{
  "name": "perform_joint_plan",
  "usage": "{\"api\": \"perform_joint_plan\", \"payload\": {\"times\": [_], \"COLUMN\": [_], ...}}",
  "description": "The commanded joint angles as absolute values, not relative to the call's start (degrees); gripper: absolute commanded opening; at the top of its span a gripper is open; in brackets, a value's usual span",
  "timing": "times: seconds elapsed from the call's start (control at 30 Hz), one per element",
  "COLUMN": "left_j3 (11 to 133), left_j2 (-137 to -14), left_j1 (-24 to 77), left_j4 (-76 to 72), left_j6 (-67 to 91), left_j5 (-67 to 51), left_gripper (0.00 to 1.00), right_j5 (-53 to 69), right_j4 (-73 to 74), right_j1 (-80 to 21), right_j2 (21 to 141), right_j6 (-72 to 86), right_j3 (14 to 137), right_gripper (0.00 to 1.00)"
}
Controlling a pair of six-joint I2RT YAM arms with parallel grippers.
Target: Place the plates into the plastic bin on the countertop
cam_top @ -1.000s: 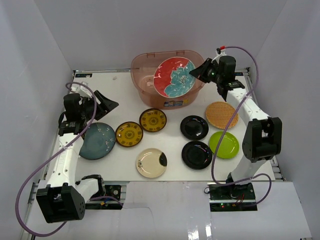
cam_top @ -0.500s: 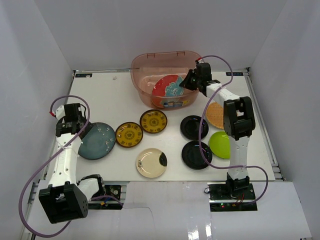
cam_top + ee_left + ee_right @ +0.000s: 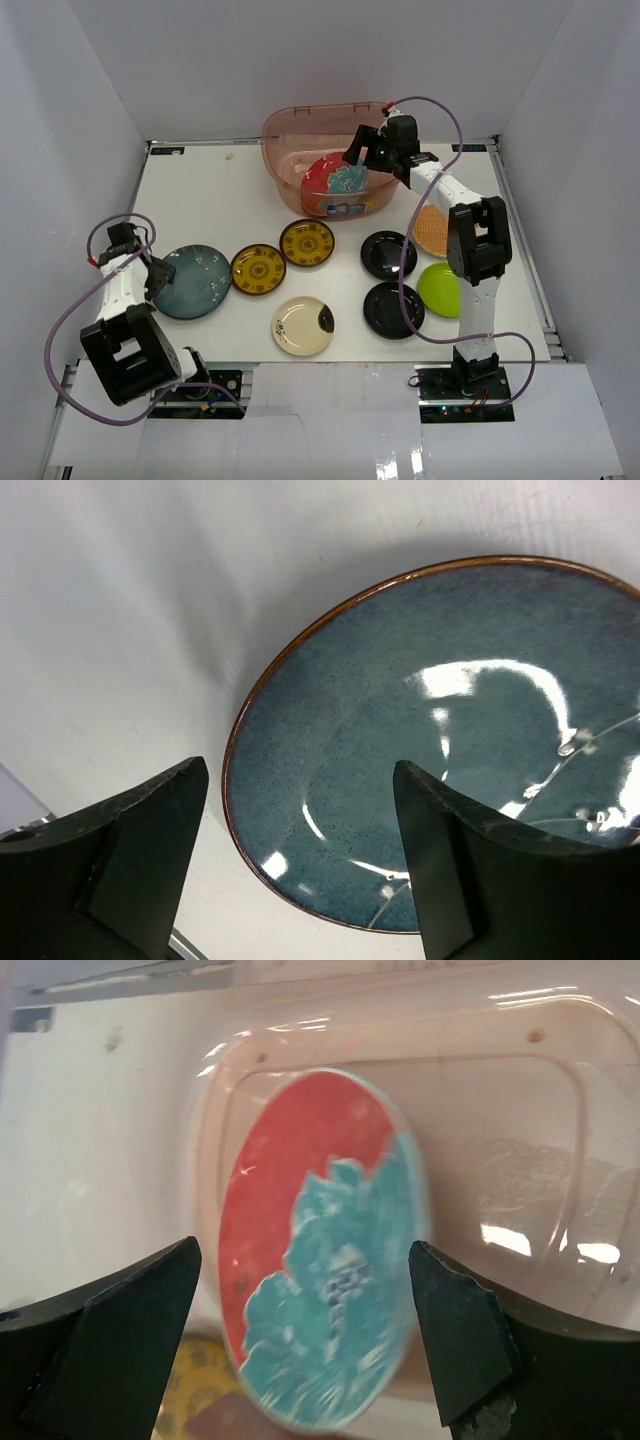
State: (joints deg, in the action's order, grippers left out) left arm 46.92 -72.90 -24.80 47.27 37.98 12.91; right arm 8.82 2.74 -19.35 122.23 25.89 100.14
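Inside the plastic bin [image 3: 285, 150] the red plate [image 3: 338, 178] now lies released; right tool [image 3: 305, 1250] and left tool [image 3: 300, 775] wide

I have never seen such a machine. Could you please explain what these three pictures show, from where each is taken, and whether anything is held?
Two robot arms are bolted to a white table. The wide picture looks down from above. The other two come from a camera on each wrist, so the black shapes are fingers. Eight small plates lie on the table, among them a blue-grey plate. The left gripper is open at its edge. The right gripper is open above the plastic bin, with a red plate inside it. Nothing is held.
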Motion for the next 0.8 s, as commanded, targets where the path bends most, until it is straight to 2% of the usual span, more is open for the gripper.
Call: {"api": "perform_joint_plan", "payload": {"times": [0.0, 0.23, 0.37, 0.5, 0.6, 0.77], "left_j3": [43.95, 39.47, 38.85, 37.45, 34.82, 27.87], "left_j2": [-72.68, -73.92, -74.7, -77.08, -77.35, -72.0], "left_j1": [-27.77, -32.34, -32.34, -32.52, -32.52, -33.92], "left_j4": [42.81, 39.65, 39.47, 37.8, 35.34, 27.8], "left_j6": [37.88, 37.44, 37.53, 38.75, 41.74, 47.27], "left_j5": [5.2, -5.08, -6.15, -8.26, -9.31, -10.72], "left_gripper": [0.86, 0.88, 0.88, 0.87, 0.77, 0.48], "right_j5": [15.63, 25.21, 27.33, 27.33, 27.25, 25.49], "right_j4": [-3.24, -5.53, -3.51, -7.55, -8.96, -9.93], "right_j1": [-19.42, -19.51, -19.6, -20.21, -21.0, -23.29], "right_j2": [111.98, 109.42, 110.05, 105.57, 102.4, 96.26], "right_j6": [25.13, 26.54, 27.07, 27.95, 28.3, 26.64], "right_j3": [98.62, 95.1, 96.16, 88.0, 84.74, 75.86], "right_gripper": [0.9, 0.9, 0.9, 0.9, 0.91, 0.92]}}
